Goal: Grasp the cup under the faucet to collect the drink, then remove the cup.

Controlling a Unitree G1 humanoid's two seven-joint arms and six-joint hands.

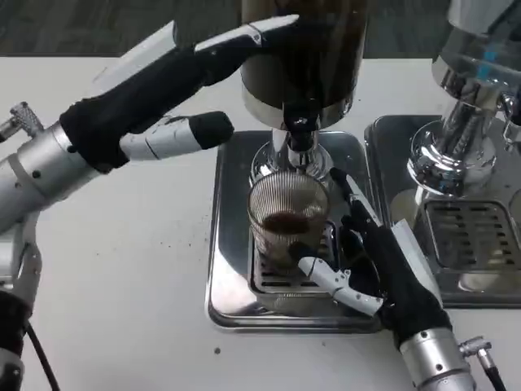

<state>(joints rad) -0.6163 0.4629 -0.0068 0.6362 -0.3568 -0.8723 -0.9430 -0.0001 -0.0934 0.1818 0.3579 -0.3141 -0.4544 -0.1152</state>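
A ribbed clear glass cup [286,218] stands upright on the drip grille [273,281] of a steel tray, directly under the black faucet [299,130] of a dark drink dispenser [303,57]. A little dark liquid lies in the cup's bottom. My right hand [370,261] is open at the cup's right side, thumb across its front base and fingers behind it. My left hand [175,90] is raised at the dispenser, its upper fingers reaching to the dispenser's body near the faucet, its thumb hanging free below.
The steel drip tray [224,301] sits on the white table. A second chrome dispenser [468,122] with its own tray and grille stands at the right, close beside my right forearm. Small dark specks lie on the table left of the tray.
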